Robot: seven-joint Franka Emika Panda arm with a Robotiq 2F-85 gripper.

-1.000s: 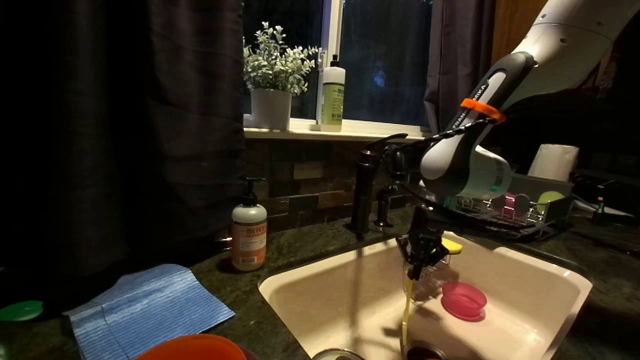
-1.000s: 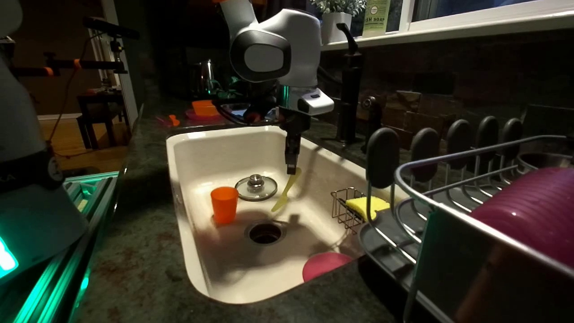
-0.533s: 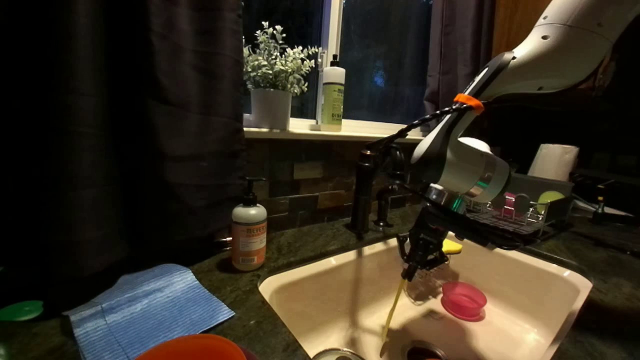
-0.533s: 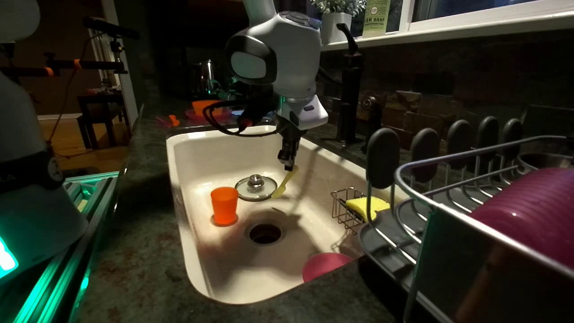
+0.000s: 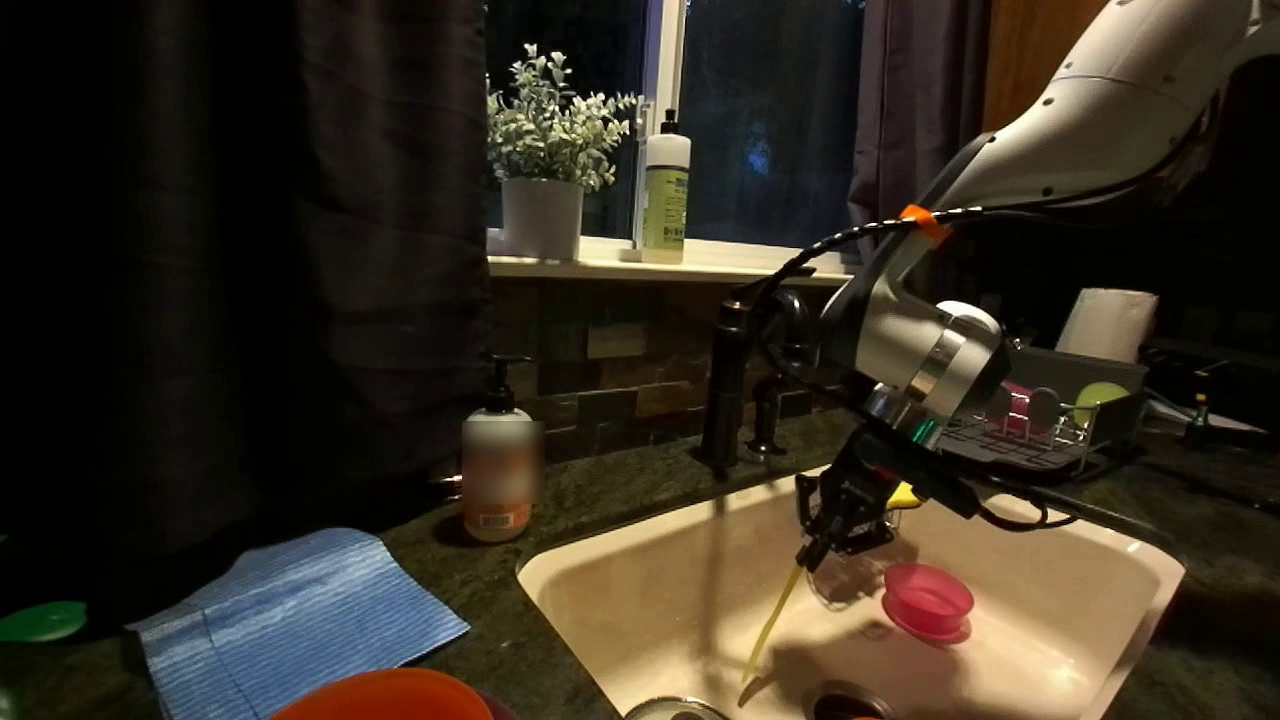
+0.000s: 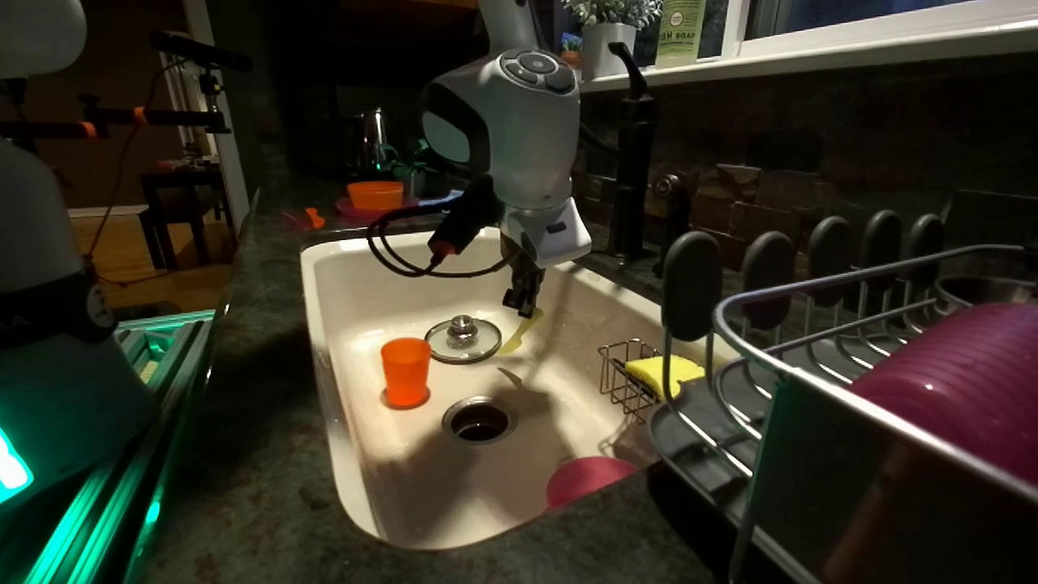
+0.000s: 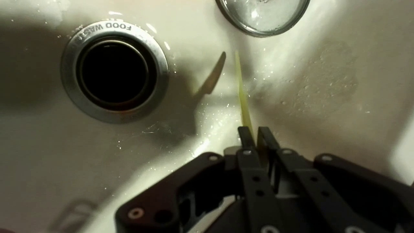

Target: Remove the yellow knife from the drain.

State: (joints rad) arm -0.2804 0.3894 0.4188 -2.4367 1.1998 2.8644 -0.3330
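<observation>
While the Robotiq gripper (image 7: 254, 131) hangs over the white sink (image 6: 389, 284), its two black fingers (image 7: 245, 137) pinch the yellow knife (image 7: 244, 108) between them. In both exterior views the knife slants down from the fingertips toward seven o'clock, out of the drain (image 7: 113, 72). Seen from the wrist, its free end points to twelve o'clock, apart from the blade-shaped shadow (image 7: 213, 77) at eleven, and the drain lies at ten.

With that drain as the centre of the dial in an exterior view, a glass pot lid (image 6: 464, 349) with a metal knob lies at twelve, an orange cup (image 6: 405, 371) stands upright at ten, and a pink bowl (image 6: 588, 481), partly hidden by the dark counter (image 6: 243, 438), sits at four. Between two and three is a yellow sponge (image 6: 665, 373), in or on a wire caddy (image 6: 623, 389). Outside the sink, a dark faucet (image 6: 631, 178) rises at one o'clock and a grey dish rack (image 6: 692, 284) spreads across three.

In an exterior view, a blue dishcloth (image 5: 300, 605) lies at nine o'clock from the sink; a pump bottle (image 5: 500, 475), its label blurred, stands upright at ten.
</observation>
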